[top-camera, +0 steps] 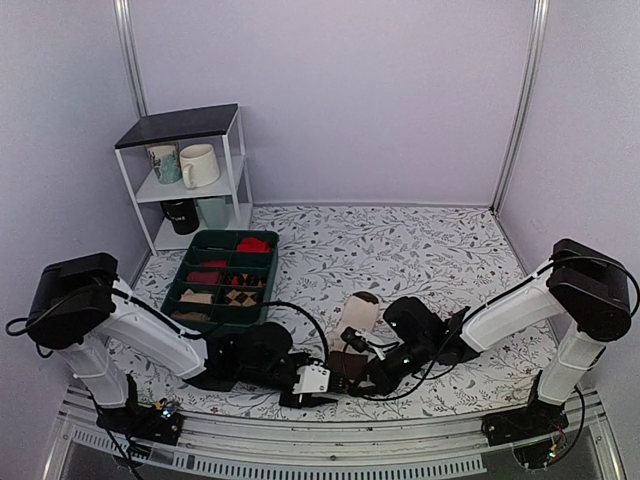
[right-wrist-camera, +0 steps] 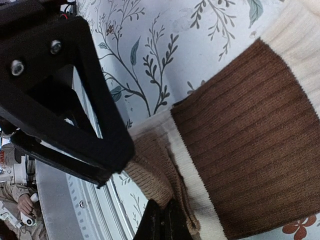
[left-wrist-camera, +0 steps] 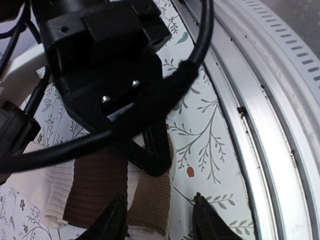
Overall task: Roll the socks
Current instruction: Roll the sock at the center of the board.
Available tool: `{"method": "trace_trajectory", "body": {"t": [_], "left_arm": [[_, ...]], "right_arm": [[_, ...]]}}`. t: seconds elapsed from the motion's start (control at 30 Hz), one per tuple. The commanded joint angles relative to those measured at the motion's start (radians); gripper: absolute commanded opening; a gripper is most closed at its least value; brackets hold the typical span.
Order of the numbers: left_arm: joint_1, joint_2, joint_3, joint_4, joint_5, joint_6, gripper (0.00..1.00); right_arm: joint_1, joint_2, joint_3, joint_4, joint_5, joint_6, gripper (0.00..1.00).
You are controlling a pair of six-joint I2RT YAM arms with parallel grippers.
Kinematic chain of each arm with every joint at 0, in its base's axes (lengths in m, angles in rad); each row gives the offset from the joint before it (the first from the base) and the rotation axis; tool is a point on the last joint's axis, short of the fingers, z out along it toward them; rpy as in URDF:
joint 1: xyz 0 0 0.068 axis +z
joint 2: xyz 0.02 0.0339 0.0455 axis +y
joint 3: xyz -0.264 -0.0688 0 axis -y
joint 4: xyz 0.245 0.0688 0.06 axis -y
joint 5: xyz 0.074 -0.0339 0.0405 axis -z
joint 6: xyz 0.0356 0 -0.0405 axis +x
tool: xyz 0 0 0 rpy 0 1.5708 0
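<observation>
The socks (top-camera: 358, 315) lie flat near the front edge, cream with wide dark brown bands (right-wrist-camera: 250, 135) and a tan-brown end (left-wrist-camera: 150, 197). My left gripper (left-wrist-camera: 161, 220) is open, its two fingertips astride the tan end, just above the cloth; in the top view it (top-camera: 320, 393) sits left of the socks. My right gripper (right-wrist-camera: 162, 225) is shut, pinching the edge of the tan end; in the top view it (top-camera: 347, 378) meets the left one over the socks' near end. The right gripper's finger (left-wrist-camera: 156, 150) rests on the tan end in the left wrist view.
A green compartment tray (top-camera: 225, 237) with red and checked rolled socks stands at the back left. A white shelf (top-camera: 236, 150) with mugs is behind it. The metal rail (left-wrist-camera: 270, 125) of the table's front edge runs close beside the socks' end.
</observation>
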Motion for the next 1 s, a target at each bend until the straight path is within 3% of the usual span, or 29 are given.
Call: {"method": "trace_trajectory", "body": {"t": [0.0,0.4,0.57,0.67,0.83,0.97], "left_arm": [[-0.014,0.062,0.061,-0.030,-0.019,0.019,0.45],[-0.015,0.080,0.063,-0.078,-0.060,-0.004,0.38],[-0.018,-0.020,-0.052,0.133,-0.113,-0.005,0.46],[-0.020,-0.053,-0.062,0.163,-0.114,0.014,0.48],[-0.022,-0.042,-0.023,0.097,-0.042,0.050,0.47],[-0.035,0.003,0.042,-0.059,-0.010,0.053,0.43]], "right_arm": [[0.000,0.054,-0.029,-0.180,0.016,-0.017,0.00],[-0.002,0.055,-0.023,-0.189,0.007,-0.018,0.00],[-0.004,0.060,-0.023,-0.189,0.005,-0.021,0.00],[-0.003,0.064,-0.021,-0.189,0.004,-0.020,0.00],[-0.004,0.060,-0.022,-0.194,0.007,-0.018,0.00],[-0.005,0.054,-0.021,-0.197,0.011,-0.017,0.00]]}}
